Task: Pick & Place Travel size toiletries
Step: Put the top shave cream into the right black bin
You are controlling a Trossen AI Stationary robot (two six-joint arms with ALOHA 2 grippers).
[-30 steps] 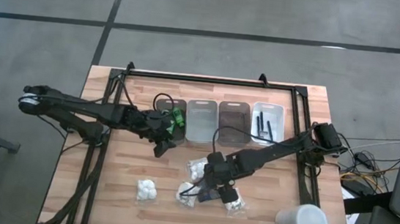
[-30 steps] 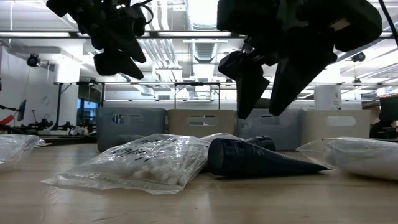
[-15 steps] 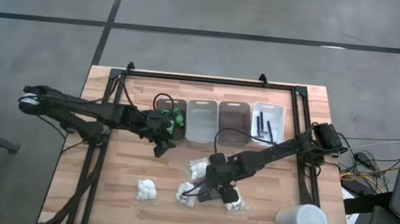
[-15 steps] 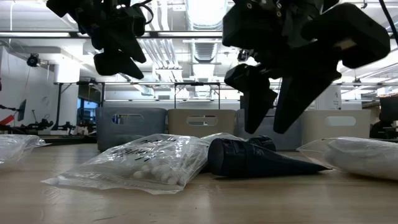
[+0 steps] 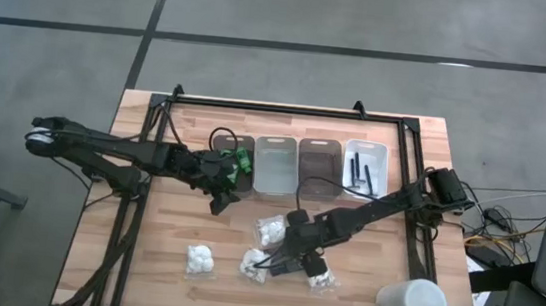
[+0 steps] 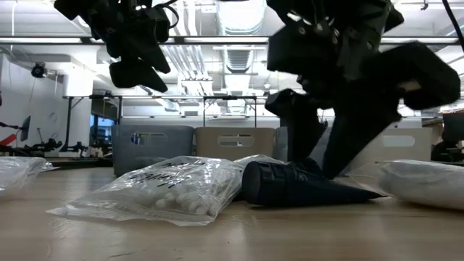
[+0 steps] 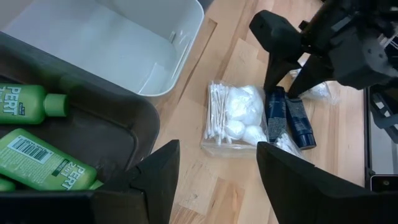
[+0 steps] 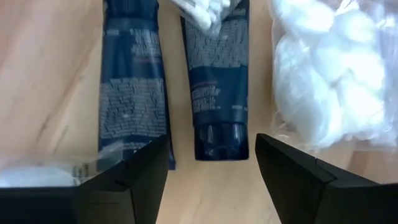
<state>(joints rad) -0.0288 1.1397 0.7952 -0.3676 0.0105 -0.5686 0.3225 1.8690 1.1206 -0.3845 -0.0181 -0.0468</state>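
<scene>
1. While the right gripper (image 8: 211, 180) hangs low over the middle of the bench (image 5: 153, 252), its jaws stand apart and hold nothing; the wrist view looks straight down between them.
2. Directly under that gap lies one dark tube (image 8: 214, 87), cap end nearest the jaws; a second dark tube (image 8: 132, 81) lies just beside it, parallel. Both long axes run from 6 to 12 o'clock in the wrist view, so the open jaws straddle the first tube across its width, not along it.
3. In the level view the jaws flank the tubes close above the bench top, not yet closed on either.
4. Outward from the tubes, clear packets of white puffs crowd in: one puff packet (image 8: 329, 81) at 3 o'clock of the tubes, and a swab packet (image 8: 202, 11) overlapping the far end of the centred tube. That overlap is the likely snag when lifting.
5. From above, this cluster sits at about 6 o'clock of the four bins (image 5: 307, 166). A further puff packet (image 5: 200, 261) lies apart at 9 o'clock of the cluster.
6. The left gripper (image 7: 211, 177) waits over the leftmost bin, jaws apart and empty, with green bottles (image 7: 37, 134) lying inside that bin. It is farther from the tubes, so the right arm is the one placed for this pick.
</scene>
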